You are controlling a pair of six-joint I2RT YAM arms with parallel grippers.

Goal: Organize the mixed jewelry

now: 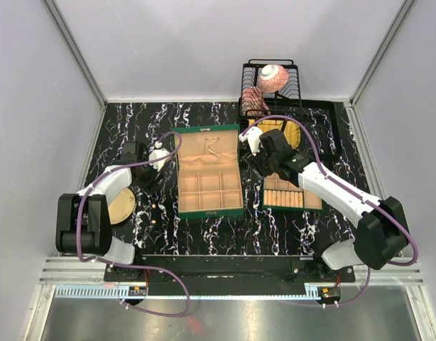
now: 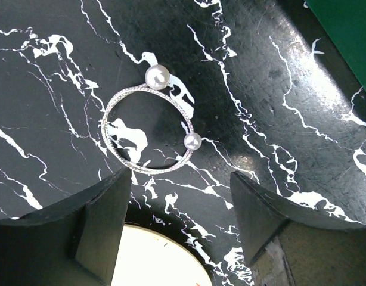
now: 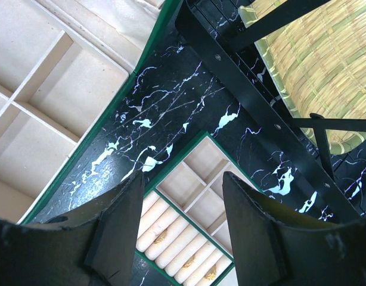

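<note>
Our left pincer (image 2: 180,229) hangs spread wide and empty. At its 11 o'clock, flat on the tabletop (image 2: 278,89), lies one thin silvery hoop (image 2: 104,125) carrying two pearls (image 2: 157,76). Our right pincer (image 3: 183,226) also gapes empty, near two green boxes (image 3: 198,167).

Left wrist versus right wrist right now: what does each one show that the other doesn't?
Only left wrist: a thin wire hoop carrying two pearl-like beads, lying flat on the table just ahead of the left gripper, plus part of the gold plate between its fingers.
Only right wrist: the large box with bare beige compartments, the small box whose ring rolls hold a few gold pieces, and the black rack with a woven tray.
Both: the black marbled table, and an open gripper holding nothing, the right gripper included.
</note>
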